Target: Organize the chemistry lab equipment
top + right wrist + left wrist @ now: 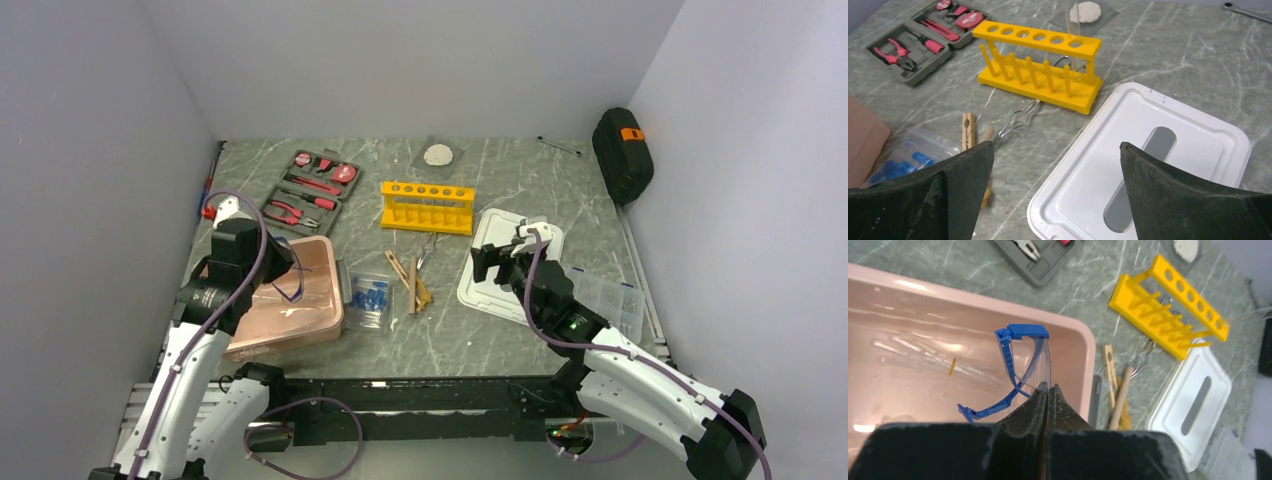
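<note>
Fingers (1068, 410) of left gripper (1047, 386): clenched flat together on the lower lens edge of the blue-framed clear safety glasses (1024, 357), held above the pink tray (1087, 342), one blue temple arm hanging down to the left. Fingers (960, 185) of right gripper (1055, 146): released, spread wide, nothing between them, hovering over the white lid (1188, 125).

Under everything, the grey marbled table (520, 165). At its left near edge, the pink tray, with faint clear tubes (913, 352) lying inside. Right of centre, the white lid, flat, an oval slot in it. At far left, open, the red-and-black hand tool kit (311, 190). Just right of the lid, the clear compartmented parts box (612, 300). Upright in the middle, beyond the lid's far corner, the yellow six-hole test-tube rack (427, 207), with a clear glass tube (1071, 20) standing in the end hole nearest the lid. Just beside the tray's right wall, the clear bag of small blue-capped tubes (370, 298). Right of the bag, lying crossed, the tan wooden clamps (412, 282). Between clamps and rack, a thin wire holder (1020, 117).
</note>
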You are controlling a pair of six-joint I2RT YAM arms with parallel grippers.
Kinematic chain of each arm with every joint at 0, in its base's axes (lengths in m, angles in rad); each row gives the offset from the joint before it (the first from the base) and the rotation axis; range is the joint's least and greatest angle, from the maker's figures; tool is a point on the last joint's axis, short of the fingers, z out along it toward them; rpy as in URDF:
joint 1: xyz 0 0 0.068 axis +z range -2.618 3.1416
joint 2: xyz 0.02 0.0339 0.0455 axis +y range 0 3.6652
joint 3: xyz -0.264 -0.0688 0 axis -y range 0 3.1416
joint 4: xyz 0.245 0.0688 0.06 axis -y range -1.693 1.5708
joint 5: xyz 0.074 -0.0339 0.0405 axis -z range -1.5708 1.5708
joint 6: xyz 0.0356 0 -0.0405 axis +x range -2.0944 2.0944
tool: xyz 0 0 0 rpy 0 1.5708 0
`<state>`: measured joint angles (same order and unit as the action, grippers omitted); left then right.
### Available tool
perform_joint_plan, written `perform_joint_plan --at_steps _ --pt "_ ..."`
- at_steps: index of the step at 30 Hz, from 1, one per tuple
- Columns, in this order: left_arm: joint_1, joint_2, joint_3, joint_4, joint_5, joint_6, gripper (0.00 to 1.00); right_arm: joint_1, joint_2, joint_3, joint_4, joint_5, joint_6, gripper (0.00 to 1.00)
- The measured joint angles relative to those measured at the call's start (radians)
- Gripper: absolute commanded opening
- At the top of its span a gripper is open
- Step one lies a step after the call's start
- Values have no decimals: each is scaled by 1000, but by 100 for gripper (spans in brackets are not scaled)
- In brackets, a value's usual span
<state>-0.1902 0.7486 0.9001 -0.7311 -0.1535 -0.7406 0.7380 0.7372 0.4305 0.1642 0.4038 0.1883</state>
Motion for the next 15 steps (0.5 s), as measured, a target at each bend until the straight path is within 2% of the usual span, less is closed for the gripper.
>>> perform_joint_plan --at_steps 6,15 --pt "3 22 -26 -53 42 66 0 -5 2 0 -15 58 15 99" --pt "19 139 -130 -26 162 119 0 -12 43 0 -54 113 40 99"
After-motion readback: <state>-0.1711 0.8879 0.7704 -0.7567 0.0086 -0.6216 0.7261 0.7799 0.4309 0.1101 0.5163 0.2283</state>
